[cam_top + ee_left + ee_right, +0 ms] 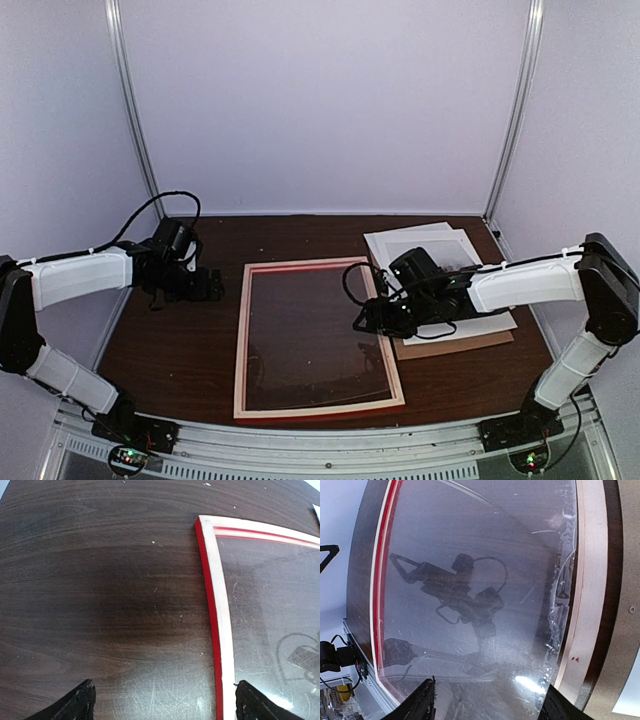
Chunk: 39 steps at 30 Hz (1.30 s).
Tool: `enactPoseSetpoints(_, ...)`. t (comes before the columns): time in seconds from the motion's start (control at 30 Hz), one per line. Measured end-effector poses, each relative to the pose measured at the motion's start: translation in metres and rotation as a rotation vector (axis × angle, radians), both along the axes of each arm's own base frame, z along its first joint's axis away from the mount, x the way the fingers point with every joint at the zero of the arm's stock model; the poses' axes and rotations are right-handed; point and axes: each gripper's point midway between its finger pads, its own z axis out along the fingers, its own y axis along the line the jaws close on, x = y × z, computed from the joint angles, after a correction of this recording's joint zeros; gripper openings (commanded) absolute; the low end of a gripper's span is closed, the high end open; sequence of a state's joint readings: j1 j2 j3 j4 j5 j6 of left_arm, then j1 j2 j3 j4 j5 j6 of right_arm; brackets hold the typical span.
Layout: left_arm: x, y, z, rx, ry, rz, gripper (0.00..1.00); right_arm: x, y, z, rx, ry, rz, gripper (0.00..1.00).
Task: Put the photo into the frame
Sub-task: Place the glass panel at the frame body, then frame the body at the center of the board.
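While the right arm (520,284) hides most of the photo (432,244) in the pile (495,322), the frame (318,335) lies back-up on the surface (180,340); left hand (208,285) and right hand (370,318) both gape empty.

A dark wood-grain table (170,350) carries everything. The frame (241,340) lies flat on it, pale back up, with red showing along its outer edge, and the grain shows through its clear pane (300,340). Pale specks dot the bare wood left of the frame. Just right of the frame lies a brown board (455,346), with white sheets (400,243) stacked over it that reach farther back than the frame
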<state>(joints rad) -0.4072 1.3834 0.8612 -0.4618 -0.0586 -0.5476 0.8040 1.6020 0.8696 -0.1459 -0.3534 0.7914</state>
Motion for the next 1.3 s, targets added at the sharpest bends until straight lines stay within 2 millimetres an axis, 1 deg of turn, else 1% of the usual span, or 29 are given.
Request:
enactPoseSetpoints(0.27,0.001,-0.002,0.001,-0.008,-0.007,-0.003,0.98,0.001,-0.005,-0.001,-0.045,-0.004,-0.004,0.69)
enactPoseSetpoints(0.6,-0.002,0.000,-0.004,-0.004,0.000,-0.004,0.98,0.001,-0.013,-0.007,-0.097,-0.009,-0.011,0.69)
enactPoseSetpoints(0.83,-0.003,-0.002,-0.004,-0.008,-0.009,-0.016,0.98,0.002,-0.020,-0.011,-0.138,-0.020,-0.017,0.69)
enactPoseSetpoints(0.97,-0.005,-0.010,-0.005,-0.021,-0.015,-0.045,0.98,0.003,-0.030,-0.014,-0.195,-0.031,-0.024,0.67)
enactPoseSetpoints(1.13,-0.010,-0.029,-0.008,-0.046,-0.016,-0.102,0.97,0.003,-0.037,-0.014,-0.232,-0.045,-0.024,0.63)
enactPoseSetpoints(1.3,-0.015,-0.048,-0.025,-0.072,0.030,-0.153,0.98,0.003,-0.038,-0.014,-0.233,-0.046,-0.023,0.62)
